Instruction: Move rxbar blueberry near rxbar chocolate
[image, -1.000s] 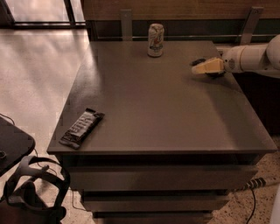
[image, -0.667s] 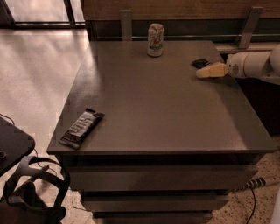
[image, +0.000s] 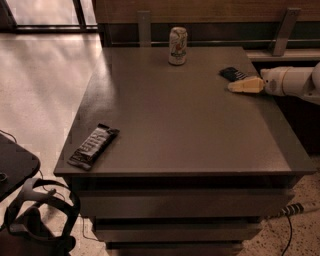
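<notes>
Gripper (image: 238, 86) has drawn back rightward, fingers mostly open, just beside the diagonally lying rxbar blueberry (image: 232, 74).

I saw desk (image: 190, 130) carrying three things. At far edge, about middle, stood can (image: 177, 46). Near far right corner lay rxbar blueberry (image: 233, 74), flat, right of can. My hand (image: 245, 85) sat low over desk at right edge, just beside rxbar blueberry on its near side; contact I could not tell. At near left corner lay rxbar chocolate (image: 93, 145), diagonal to desk edge, well apart from the rest. Drawers (image: 185, 202) sat below desk top.
</notes>
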